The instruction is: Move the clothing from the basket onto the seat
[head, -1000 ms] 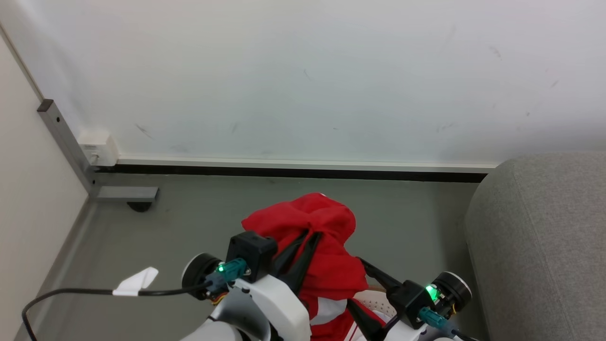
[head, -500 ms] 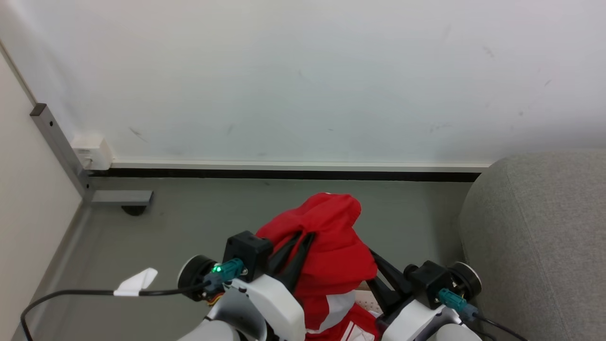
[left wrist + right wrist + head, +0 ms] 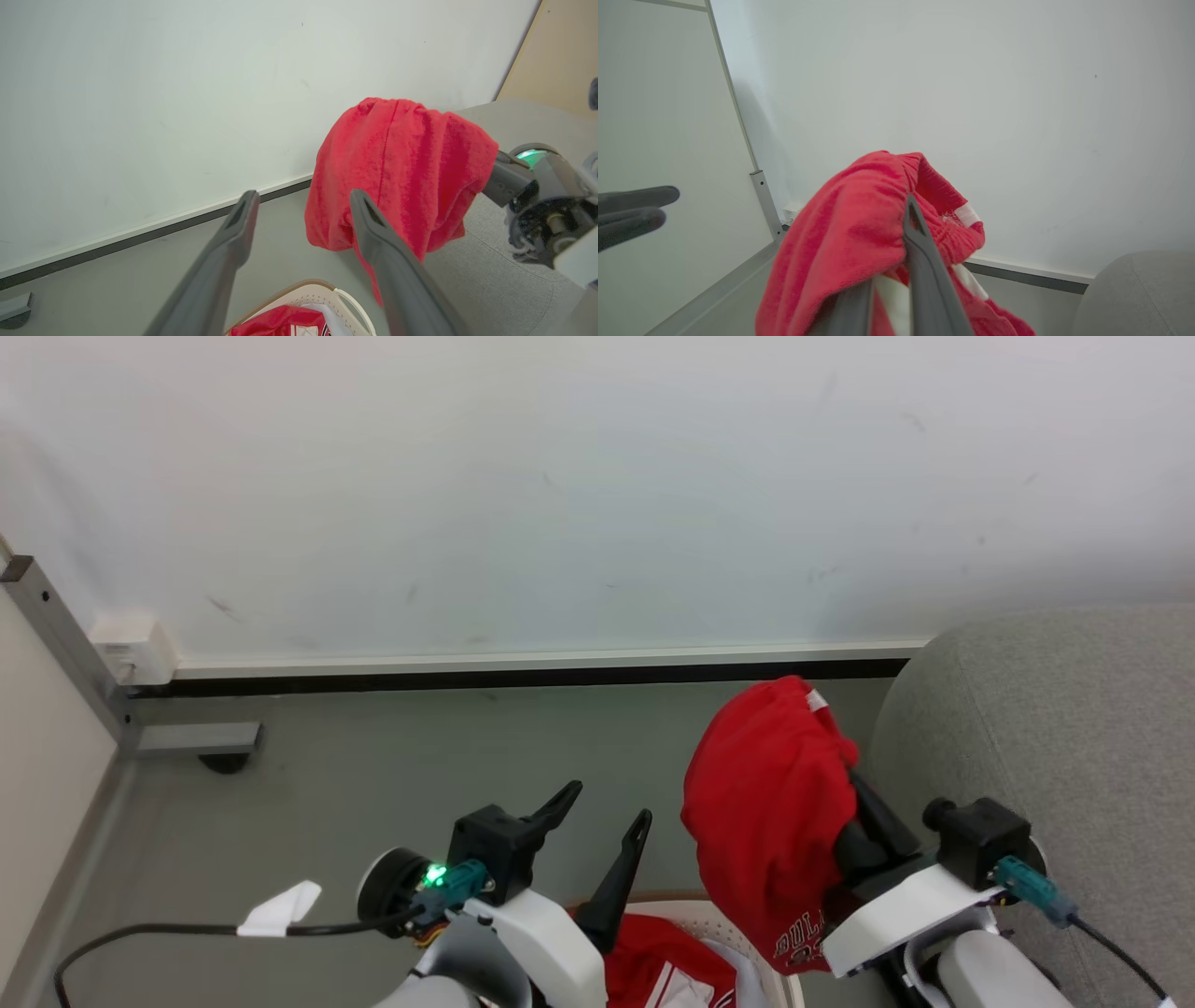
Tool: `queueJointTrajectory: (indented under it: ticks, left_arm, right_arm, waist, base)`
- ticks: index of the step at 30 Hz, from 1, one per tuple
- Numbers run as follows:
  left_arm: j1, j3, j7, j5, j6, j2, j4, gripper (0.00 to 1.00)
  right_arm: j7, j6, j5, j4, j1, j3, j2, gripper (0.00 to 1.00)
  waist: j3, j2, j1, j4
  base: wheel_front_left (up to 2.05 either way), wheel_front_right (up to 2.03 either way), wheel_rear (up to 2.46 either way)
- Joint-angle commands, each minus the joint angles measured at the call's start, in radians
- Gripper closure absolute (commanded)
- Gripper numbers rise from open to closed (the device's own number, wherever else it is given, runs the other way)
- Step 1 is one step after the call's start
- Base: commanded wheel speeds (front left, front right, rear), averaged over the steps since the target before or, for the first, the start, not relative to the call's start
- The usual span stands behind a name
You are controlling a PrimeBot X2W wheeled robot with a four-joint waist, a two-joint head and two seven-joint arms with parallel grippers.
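My right gripper (image 3: 854,803) is shut on a bunched bright red piece of clothing (image 3: 770,803) that hangs in the air beside the left edge of the light grey seat (image 3: 1055,728). In the right wrist view the cloth (image 3: 859,233) drapes over my right gripper (image 3: 896,261). My left gripper (image 3: 602,807) stands open and empty above the basket (image 3: 695,907), apart from the held garment (image 3: 397,163). More red clothing with white trim (image 3: 653,961) lies in the cream basket (image 3: 327,291) at the bottom edge.
A white wall with a dark baseboard (image 3: 523,674) runs across the back above the grey floor (image 3: 373,784). A grey metal post and foot (image 3: 187,739) stand at the left. A black cable with a white tag (image 3: 280,907) trails from my left arm.
My left gripper let go of the red garment and opened. My right gripper shut on it and carried it right, toward the seat. The camera has also turned right.
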State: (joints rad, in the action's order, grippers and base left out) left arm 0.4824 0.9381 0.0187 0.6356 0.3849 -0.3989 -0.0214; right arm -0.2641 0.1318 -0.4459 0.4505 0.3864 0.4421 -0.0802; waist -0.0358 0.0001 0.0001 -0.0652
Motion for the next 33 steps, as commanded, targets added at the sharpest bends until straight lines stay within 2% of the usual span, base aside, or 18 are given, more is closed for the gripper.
queueJointTrajectory:
  ticks: [1, 14, 20, 27, 33]
  left_arm:
    - [-0.009, -0.001, 0.008, -0.011, -0.002, 0.0, 0.003, 0.0]
    - [0.009, 0.006, 0.025, -0.013, -0.002, 0.019, 0.011, 0.0]
    - [0.02, 0.011, 0.034, -0.016, -0.008, 0.029, 0.01, 0.0]
    - [0.032, 0.018, 0.032, -0.018, -0.01, 0.037, 0.007, 0.0]
    - [0.056, 0.024, 0.023, -0.031, -0.012, 0.042, -0.004, 0.0]
  right_arm:
    - [-0.001, -0.002, -0.011, -0.018, -0.005, -0.022, -0.017, 1.0]
    - [-0.001, -0.002, -0.008, -0.125, -0.028, -0.179, -0.098, 1.0]
    - [-0.001, -0.002, -0.008, -0.142, -0.044, -0.213, -0.125, 1.0]
    - [-0.001, -0.002, -0.015, -0.148, -0.051, -0.232, -0.131, 1.0]
    - [0.0, -0.002, -0.032, -0.142, -0.016, -0.262, -0.13, 1.0]
  waist:
    - [0.005, -0.0001, -0.0001, -0.017]
    - [0.025, -0.0001, -0.0001, -0.147]
    - [0.037, -0.0001, -0.0001, -0.196]
    - [0.056, -0.0001, -0.0001, -0.218]
    - [0.105, -0.0001, -0.0001, -0.212]
  base:
    - [0.0, 0.0, 0.0]
    - [0.0, 0.0, 0.0]
    - [0.0, 0.0, 0.0]
    - [0.0, 0.0, 0.0]
    - [0.0, 0.0, 0.0]
